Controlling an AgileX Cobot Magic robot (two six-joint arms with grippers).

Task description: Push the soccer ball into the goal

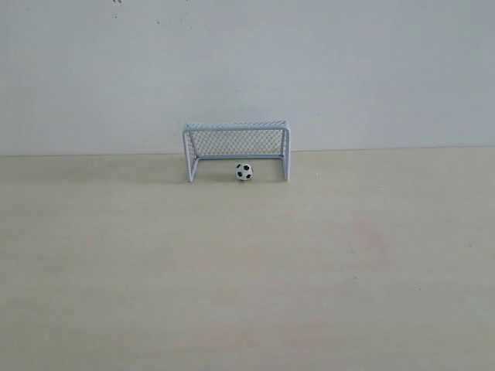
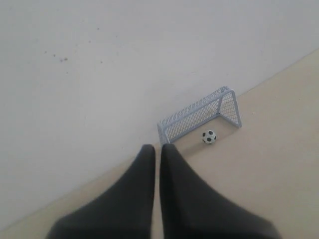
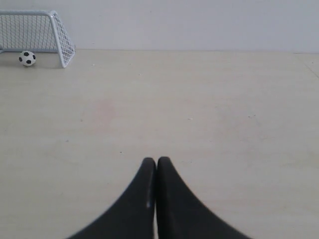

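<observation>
The soccer ball [image 1: 244,171], white with black patches, rests on the table in the mouth of the goal [image 1: 236,128], between its two front posts. The goal stands against the back wall. The left wrist view shows the ball [image 2: 209,136] and goal [image 2: 199,115] beyond my left gripper [image 2: 158,148], whose black fingers stand shut with nothing between them. In the right wrist view the ball [image 3: 27,58] and goal [image 3: 55,25] are far off from my right gripper [image 3: 156,161], also shut and empty. Neither gripper appears in the exterior view.
A pale wooden table [image 1: 247,270] stretches from the goal to the near edge. A plain white wall [image 1: 247,69] rises right behind the goal.
</observation>
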